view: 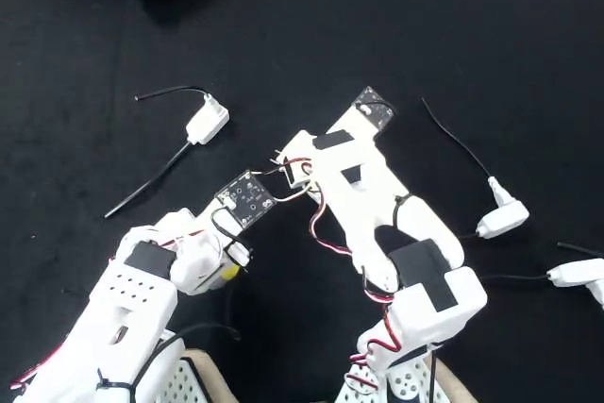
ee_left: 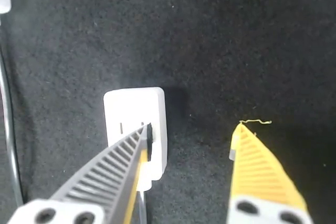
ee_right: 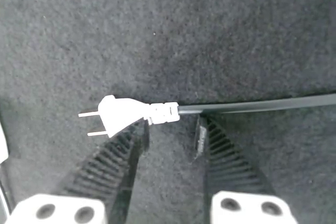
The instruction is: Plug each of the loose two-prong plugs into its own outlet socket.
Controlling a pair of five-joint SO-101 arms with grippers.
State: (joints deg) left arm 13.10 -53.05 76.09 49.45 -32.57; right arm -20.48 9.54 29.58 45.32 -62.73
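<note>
Both sets of jaws stand apart; right gripper (ee_right: pixel 173 129) straddles the cord end of a plug (ee_right: pixel 123 115), where closing may twist it; left gripper (ee_left: pixel 192 129) could nudge the outlet socket (ee_left: pixel 134 108).

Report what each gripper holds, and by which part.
Nothing is held. The left gripper is open, one finger over the outlet socket. The right gripper is open beside the plug, at its cord end.
</note>
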